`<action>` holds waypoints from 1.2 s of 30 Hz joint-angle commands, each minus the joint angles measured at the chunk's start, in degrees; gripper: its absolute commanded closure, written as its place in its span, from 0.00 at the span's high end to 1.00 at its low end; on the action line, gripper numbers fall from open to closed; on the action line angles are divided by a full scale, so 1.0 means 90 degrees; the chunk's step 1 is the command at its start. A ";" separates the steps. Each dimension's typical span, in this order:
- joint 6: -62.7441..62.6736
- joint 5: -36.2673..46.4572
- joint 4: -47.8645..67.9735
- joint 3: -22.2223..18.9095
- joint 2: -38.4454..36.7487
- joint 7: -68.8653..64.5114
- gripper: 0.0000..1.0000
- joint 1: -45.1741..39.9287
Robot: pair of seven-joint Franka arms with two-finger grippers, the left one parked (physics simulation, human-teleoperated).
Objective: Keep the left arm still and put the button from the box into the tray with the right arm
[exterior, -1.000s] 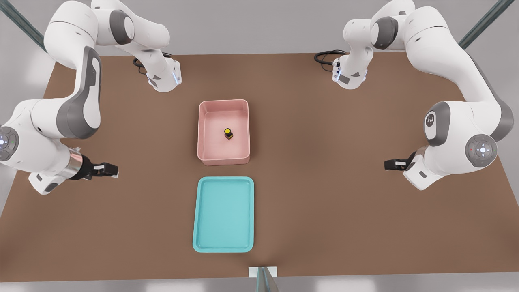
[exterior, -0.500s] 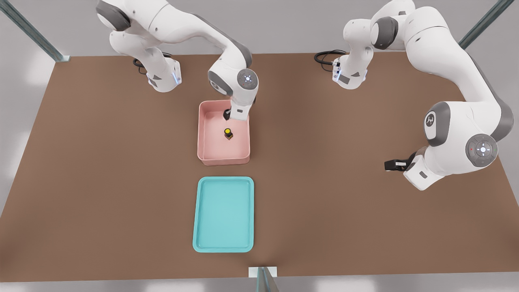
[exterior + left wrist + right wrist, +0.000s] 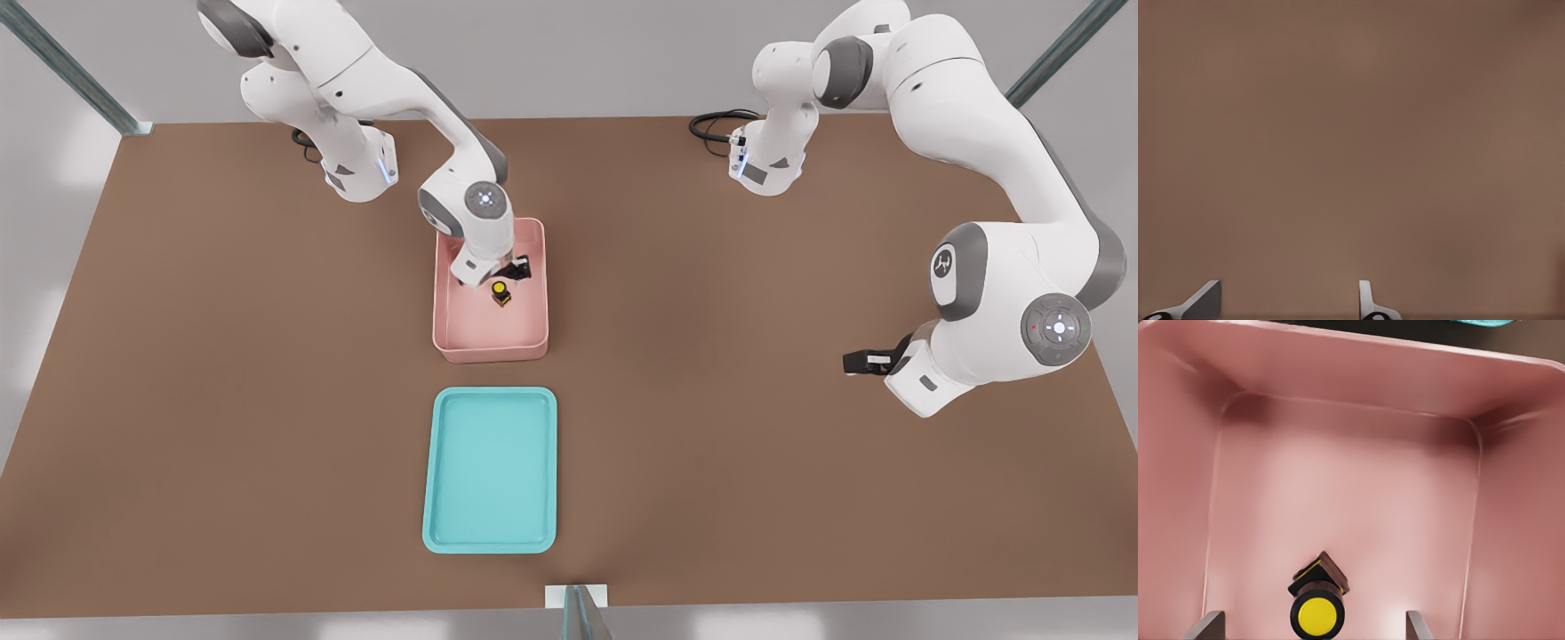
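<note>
The button (image 3: 500, 293), a yellow cap on a dark base, stands on the floor of the pink box (image 3: 444, 342) at the table's middle. My gripper (image 3: 500, 274) hangs inside the box, just above the button and slightly to its far side. In the right wrist view the button (image 3: 1317, 613) sits between my two spread fingertips (image 3: 1205, 625), which do not touch it; the gripper (image 3: 1313, 628) is open. The box's pink walls (image 3: 1371, 373) fill that view. The teal tray (image 3: 491, 467) lies on the table nearer the camera than the box, with nothing in it.
The parked arm (image 3: 996, 338) rests at the front view's right, well away from the box. Both arm bases stand at the table's far edge. A metal post (image 3: 582, 609) sticks up at the near edge, in front of the tray.
My arm swung from the front view's left side over to the box, then dropped lower with the gripper closing in over the button. Button, box and tray stayed put.
</note>
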 commanded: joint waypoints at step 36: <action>0.2783 -0.0448 -0.1031 -0.0318 0.0563 0.1281 0.59 0.0083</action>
